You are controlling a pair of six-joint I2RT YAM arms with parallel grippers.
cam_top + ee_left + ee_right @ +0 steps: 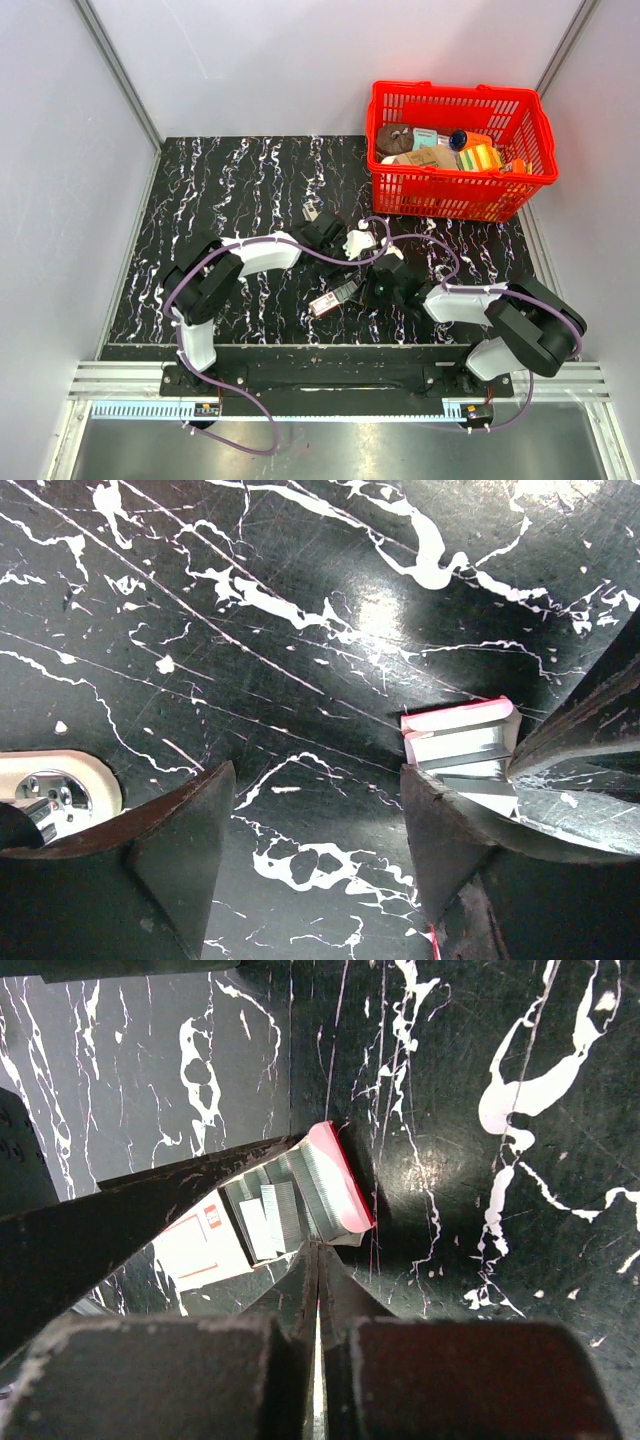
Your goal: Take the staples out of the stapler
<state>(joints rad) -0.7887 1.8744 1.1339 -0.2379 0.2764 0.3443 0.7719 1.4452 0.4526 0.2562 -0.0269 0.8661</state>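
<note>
A small silver and dark object (310, 212) lies behind my left arm; it may be the stapler, and most of it is hidden. An open box of staples (335, 298) with a pink flap lies between the arms. It also shows in the left wrist view (460, 745) and in the right wrist view (290, 1210), with several staple strips inside. My left gripper (318, 770) is open and empty over the bare table, just left of the box (362, 266). My right gripper (318, 1247) is shut, its tips at the box's open edge (368, 290); I see nothing between the fingers.
A red basket (520, 185) full of assorted items stands at the back right. The black marbled mat (230, 190) covers the table. A pale rounded part with a metal piece (45, 790) shows at the left edge of the left wrist view; I cannot tell what it is.
</note>
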